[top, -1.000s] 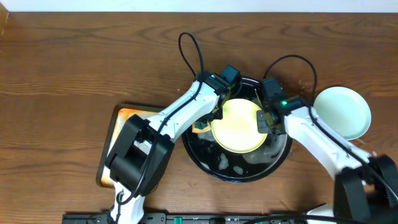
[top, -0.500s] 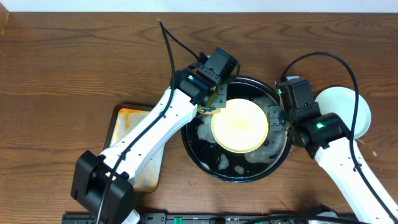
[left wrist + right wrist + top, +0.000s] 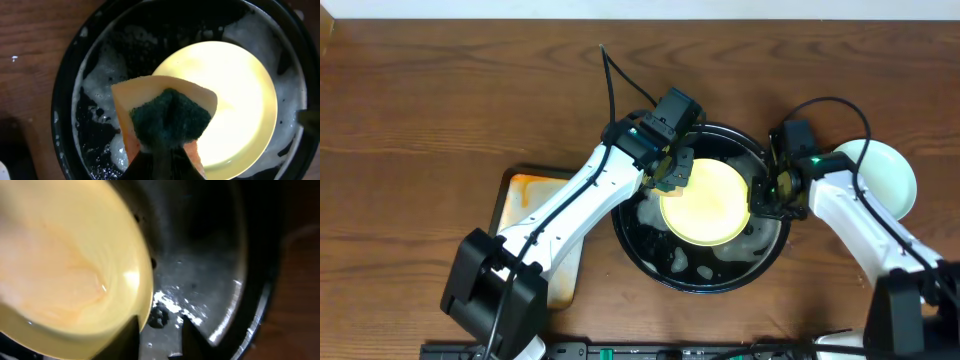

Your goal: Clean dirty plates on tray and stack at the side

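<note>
- At the middle of the wooden table [image 3: 440, 100] sits a large round black tray [image 3: 635, 262] with a raised rim, its floor wet and patched with white foam [image 3: 102, 80]
- A pale yellow plate [image 3: 710, 210] lies right way up inside the black tray, its surface glossy with water
- From the left, the left gripper [image 3: 672, 172] reaches to the yellow plate's left edge, clamped tight on a sponge [image 3: 167, 117] that is yellow with a dark green scouring face
- Seen from the left wrist, the sponge overlaps the left part of the yellow plate; I cannot tell whether it presses on it
- From the right, the right gripper [image 3: 158, 325] sits low in the black tray at the yellow plate's right edge
- Its jaws stand parted and hold nothing: one finger is just beside the plate's rim, and foam-flecked tray floor shows in the gap
- A pale blue-green plate [image 3: 890, 175] rests on the table just to the right of the black tray, outside it, partly hidden by the right arm
- A rectangular metal tray [image 3: 525, 190] with rust-orange stains lies to the left of the black tray, partly under the left arm
</note>
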`<action>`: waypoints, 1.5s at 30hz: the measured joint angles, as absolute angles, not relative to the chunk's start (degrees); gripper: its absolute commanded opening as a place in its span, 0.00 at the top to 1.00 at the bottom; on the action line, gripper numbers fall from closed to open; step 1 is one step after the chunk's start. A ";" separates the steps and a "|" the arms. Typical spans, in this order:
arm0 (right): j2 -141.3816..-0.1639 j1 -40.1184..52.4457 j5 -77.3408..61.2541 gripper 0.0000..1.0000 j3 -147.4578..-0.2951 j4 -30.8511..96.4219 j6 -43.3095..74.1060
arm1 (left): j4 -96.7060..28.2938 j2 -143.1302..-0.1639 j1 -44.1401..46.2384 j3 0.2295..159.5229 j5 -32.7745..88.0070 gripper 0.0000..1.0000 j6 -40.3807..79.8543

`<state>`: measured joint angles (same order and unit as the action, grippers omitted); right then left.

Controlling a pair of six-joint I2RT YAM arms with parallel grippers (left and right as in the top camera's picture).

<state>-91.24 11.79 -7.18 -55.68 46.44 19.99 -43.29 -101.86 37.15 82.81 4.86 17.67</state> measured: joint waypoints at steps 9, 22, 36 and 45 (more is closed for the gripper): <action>-97.80 11.68 -10.33 0.69 -55.61 44.42 17.10 | -49.65 -101.49 30.59 82.39 3.05 0.93 17.30; -97.86 11.68 -9.96 0.98 -54.19 37.93 15.99 | -62.28 -80.68 14.90 80.55 2.81 0.92 17.28; -94.06 11.53 -5.89 0.99 -54.59 39.51 13.21 | -53.93 -79.94 7.60 57.04 3.73 0.88 15.73; -78.26 14.83 6.11 0.99 -57.65 40.42 10.20 | -51.13 -79.94 7.60 54.76 3.66 0.39 14.57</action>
<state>-78.26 14.83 6.11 -57.65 40.42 10.20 -51.13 -79.94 7.60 54.76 3.66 14.57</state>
